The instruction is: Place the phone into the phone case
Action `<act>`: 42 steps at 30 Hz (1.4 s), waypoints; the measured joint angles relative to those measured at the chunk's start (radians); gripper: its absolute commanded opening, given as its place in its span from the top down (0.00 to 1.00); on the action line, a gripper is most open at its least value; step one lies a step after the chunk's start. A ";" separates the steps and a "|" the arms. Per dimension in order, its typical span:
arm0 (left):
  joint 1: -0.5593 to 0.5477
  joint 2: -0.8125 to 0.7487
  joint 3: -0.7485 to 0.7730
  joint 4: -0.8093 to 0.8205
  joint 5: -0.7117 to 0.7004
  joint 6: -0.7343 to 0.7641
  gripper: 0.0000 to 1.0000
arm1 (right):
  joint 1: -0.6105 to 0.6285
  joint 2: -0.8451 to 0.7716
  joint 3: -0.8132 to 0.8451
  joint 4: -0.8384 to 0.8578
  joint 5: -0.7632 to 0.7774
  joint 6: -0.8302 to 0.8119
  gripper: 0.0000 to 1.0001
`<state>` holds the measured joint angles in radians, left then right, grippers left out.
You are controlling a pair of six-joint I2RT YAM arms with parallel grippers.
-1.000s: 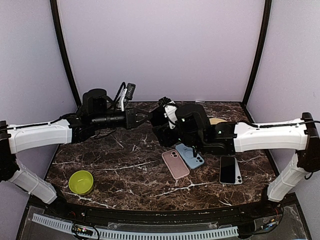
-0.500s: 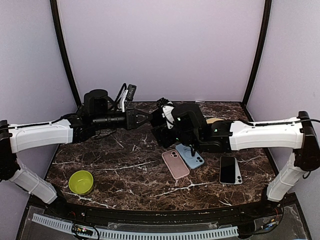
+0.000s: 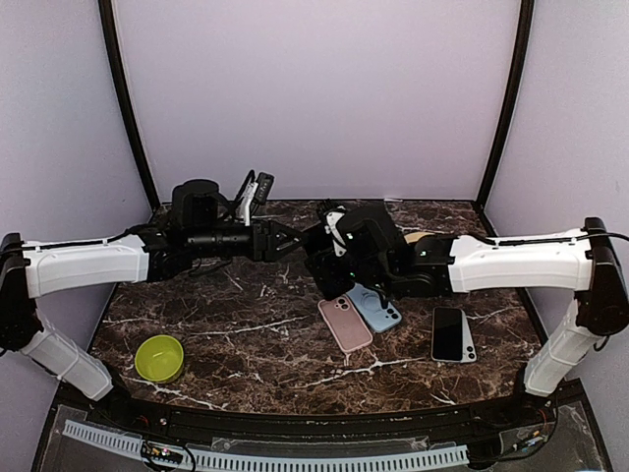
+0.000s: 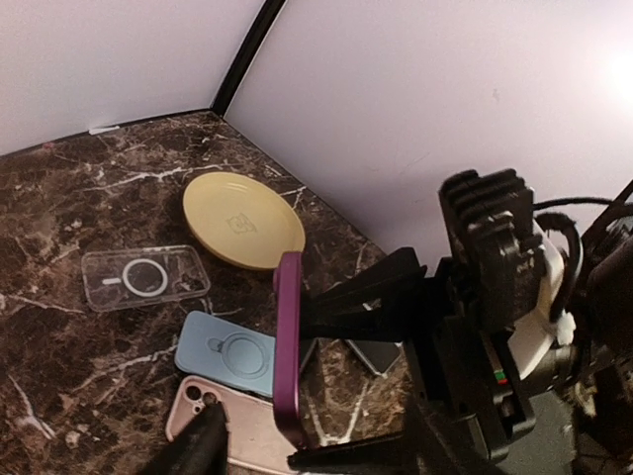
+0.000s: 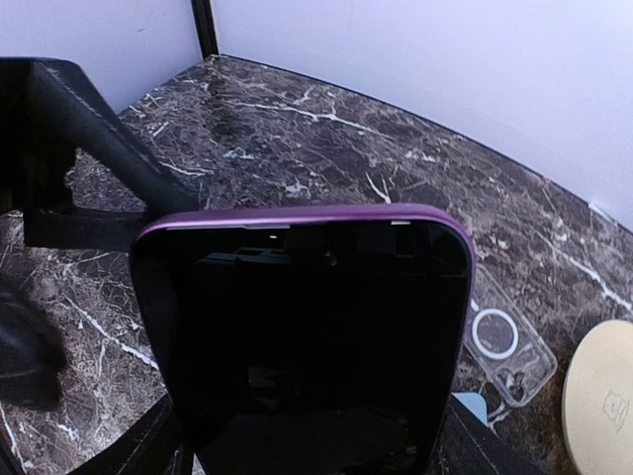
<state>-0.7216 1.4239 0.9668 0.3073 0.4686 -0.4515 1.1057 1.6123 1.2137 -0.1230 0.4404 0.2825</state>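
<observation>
Now the left gripper (image 3: 290, 241) has just spread its jaws, leaving the purple phone pinched in the right gripper (image 3: 317, 261) alone, handover seemingly done.

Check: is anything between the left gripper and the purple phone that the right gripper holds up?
Nothing visible. The left gripper, jaws open, faces the purple phone across open air. The right gripper clasps it from the far side.
</observation>
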 measured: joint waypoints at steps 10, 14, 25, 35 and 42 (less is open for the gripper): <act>-0.001 0.052 0.058 -0.217 -0.216 0.157 0.16 | -0.016 0.027 -0.106 -0.140 -0.080 0.230 0.91; 0.000 0.074 0.061 -0.275 -0.272 0.197 0.14 | -0.022 0.076 -0.106 -0.146 -0.095 0.267 0.98; 0.013 0.077 0.061 -0.309 -0.319 0.232 0.13 | -0.048 0.173 -0.105 -0.169 -0.112 0.299 1.00; 0.018 0.077 0.061 -0.309 -0.320 0.232 0.13 | -0.077 0.175 -0.105 -0.169 -0.129 0.279 1.00; 0.019 0.078 0.061 -0.309 -0.320 0.233 0.13 | -0.079 0.215 -0.087 -0.169 -0.169 0.269 1.00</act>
<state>-0.7021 1.5017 1.0279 -0.0021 0.1486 -0.2188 1.0264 1.8275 1.1263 -0.2916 0.2714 0.5510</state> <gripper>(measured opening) 0.866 0.749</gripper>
